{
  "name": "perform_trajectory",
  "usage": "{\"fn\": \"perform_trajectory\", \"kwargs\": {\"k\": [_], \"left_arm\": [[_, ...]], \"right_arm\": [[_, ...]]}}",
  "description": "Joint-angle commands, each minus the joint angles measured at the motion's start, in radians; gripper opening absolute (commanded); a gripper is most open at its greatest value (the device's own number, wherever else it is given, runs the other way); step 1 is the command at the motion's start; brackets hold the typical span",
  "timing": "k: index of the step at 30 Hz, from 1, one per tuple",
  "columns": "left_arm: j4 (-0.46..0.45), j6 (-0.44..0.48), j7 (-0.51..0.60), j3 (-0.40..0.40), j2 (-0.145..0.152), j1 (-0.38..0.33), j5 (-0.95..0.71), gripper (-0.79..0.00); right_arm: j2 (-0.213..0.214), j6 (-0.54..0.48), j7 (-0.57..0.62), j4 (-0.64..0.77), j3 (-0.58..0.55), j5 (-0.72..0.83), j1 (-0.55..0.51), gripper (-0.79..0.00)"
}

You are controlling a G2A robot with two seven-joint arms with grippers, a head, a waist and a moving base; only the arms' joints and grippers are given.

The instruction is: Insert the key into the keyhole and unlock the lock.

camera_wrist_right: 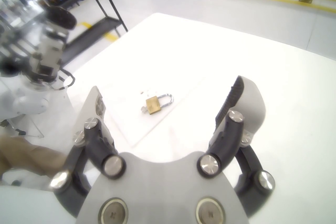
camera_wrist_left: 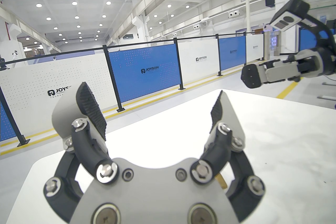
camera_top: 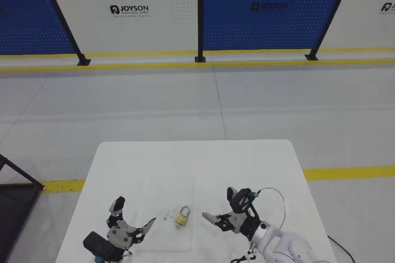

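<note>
A white surface (camera_top: 250, 164) stands before blue fence panels (camera_top: 270, 23); the lock (camera_top: 182, 216) lies near its 6 o'clock edge, a silvery bit, perhaps the key (camera_wrist_right: 143, 109), touching its base. The left jaws at the lock's 9 o'clock and the right jaws at 3 gape empty: pickup seems unstarted, needing a fine pinch.

White fence panel (camera_top: 118, 29): a dark logo mark, one printed word and a smaller line under it.
Blue fence panel (camera_wrist_left: 149, 70): the same mark and word, in my left wrist view.
Padlock (camera_wrist_right: 153, 105): perhaps stamped, but I cannot read anything.
</note>
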State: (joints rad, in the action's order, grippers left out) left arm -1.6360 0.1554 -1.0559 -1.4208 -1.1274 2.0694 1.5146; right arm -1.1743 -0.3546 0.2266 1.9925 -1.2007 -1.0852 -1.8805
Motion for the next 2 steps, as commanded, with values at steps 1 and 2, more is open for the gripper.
{"fn": "perform_trajectory", "kwargs": {"k": [1, 2], "left_arm": [[0.0, 0.0, 0.0, 0.0, 0.0, 0.0, 0.0, 0.0], [0.0, 0.0, 0.001, 0.0, 0.0, 0.0, 0.0, 0.0]], "right_arm": [[0.0, 0.0, 0.0, 0.0, 0.0, 0.0, 0.0, -0.001], [0.0, 0.0, 0.0, 0.0, 0.0, 0.0, 0.0, -0.001]]}}
